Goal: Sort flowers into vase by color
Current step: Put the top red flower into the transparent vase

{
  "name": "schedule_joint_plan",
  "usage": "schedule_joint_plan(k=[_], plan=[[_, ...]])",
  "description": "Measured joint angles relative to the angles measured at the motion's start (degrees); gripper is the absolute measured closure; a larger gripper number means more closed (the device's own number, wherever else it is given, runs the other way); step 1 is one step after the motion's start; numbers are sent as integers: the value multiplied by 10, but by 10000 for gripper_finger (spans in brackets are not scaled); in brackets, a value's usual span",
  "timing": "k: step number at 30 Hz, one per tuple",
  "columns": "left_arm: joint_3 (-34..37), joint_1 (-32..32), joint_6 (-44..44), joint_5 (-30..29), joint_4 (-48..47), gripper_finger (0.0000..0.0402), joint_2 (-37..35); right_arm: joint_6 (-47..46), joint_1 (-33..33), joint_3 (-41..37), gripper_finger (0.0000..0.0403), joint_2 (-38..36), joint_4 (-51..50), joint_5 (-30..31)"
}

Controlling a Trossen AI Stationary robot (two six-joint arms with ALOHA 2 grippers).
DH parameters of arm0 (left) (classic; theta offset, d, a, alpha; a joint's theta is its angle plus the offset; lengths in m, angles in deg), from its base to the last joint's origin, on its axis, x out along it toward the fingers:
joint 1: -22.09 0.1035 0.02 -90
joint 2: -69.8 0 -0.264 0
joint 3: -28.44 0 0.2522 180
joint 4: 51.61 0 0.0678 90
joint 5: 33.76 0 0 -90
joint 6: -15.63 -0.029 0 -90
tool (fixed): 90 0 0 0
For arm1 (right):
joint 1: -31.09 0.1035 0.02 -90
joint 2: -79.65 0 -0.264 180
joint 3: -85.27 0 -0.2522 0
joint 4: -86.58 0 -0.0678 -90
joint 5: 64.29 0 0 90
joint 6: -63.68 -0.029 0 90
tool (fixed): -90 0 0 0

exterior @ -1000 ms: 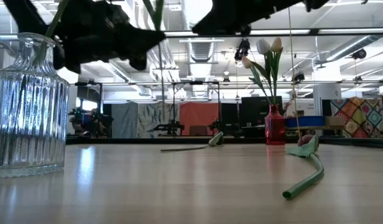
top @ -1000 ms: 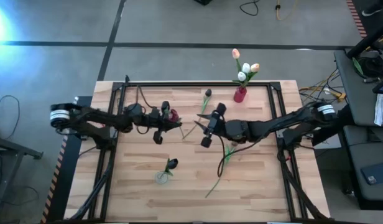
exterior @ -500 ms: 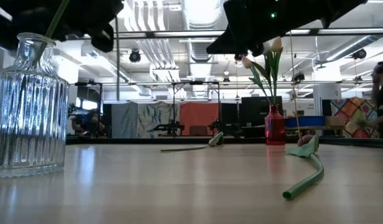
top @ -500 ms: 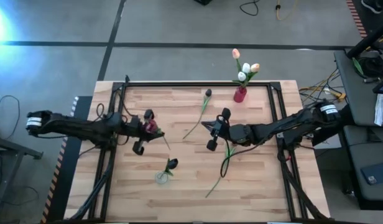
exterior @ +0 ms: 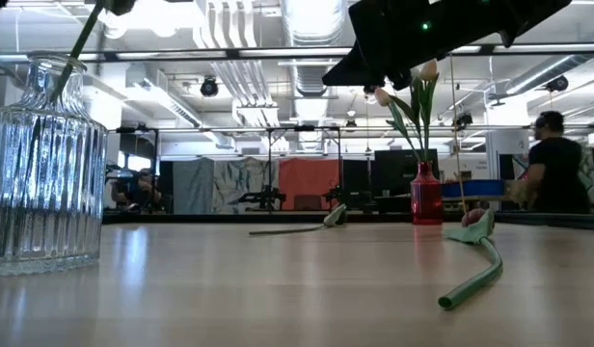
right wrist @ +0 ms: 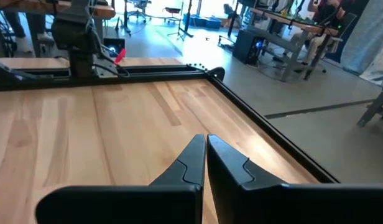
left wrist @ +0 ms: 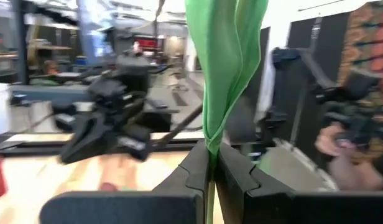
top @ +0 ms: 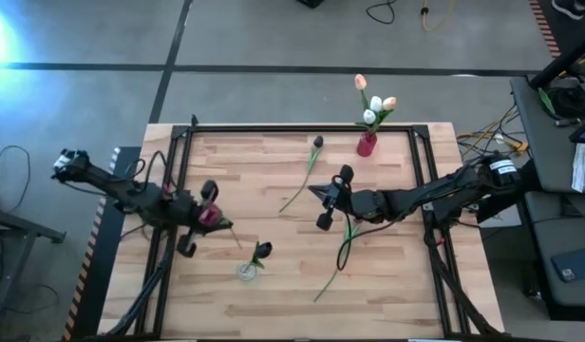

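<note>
My left gripper (top: 217,220) is over the table's left middle, shut on a maroon tulip (top: 209,216). The tulip's thin stem (top: 234,237) slants toward a clear glass vase (top: 247,272). That vase holds one dark tulip (top: 262,250) and also shows in the low view (exterior: 44,164). My right gripper (top: 323,198) is shut and empty above the table's middle. A red vase (top: 367,144) at the far edge holds white and peach tulips (top: 372,104). A dark tulip (top: 312,160) and another flower (top: 344,243) lie flat on the table. My left gripper pinches the tulip's green stem and leaf (left wrist: 210,144) between its two fingers (left wrist: 194,163). The fingers come level from the table's left and lie across the stem. The leaf (left wrist: 226,56) stands up above the fingers. The flower is lifted clear of the table.
A black frame (top: 302,127) runs around the wooden tabletop. The near half of the table to the right of the glass vase has a flower's green stem lying on it. A person (exterior: 555,164) stands beyond the table in the low view.
My left gripper has carried the maroon tulip from the table's middle toward the left and near edges, ending close to the glass vase. The tulip has stayed clear of the table. My right gripper has drawn back slightly toward the table's right.
</note>
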Motion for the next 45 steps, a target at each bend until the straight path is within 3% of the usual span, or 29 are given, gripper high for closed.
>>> schedule_joint_plan(k=[9, 14, 45], plan=[[-21, -96, -1, -97, 21, 401, 49, -6, 0, -9, 394, 0, 5, 13], [-3, -105, -3, -100, 105, 401, 86, -7, 0, -9, 394, 0, 5, 13], [-2, -141, -13, -111, 142, 401, 159, -11, 0, -11, 394, 0, 5, 13]])
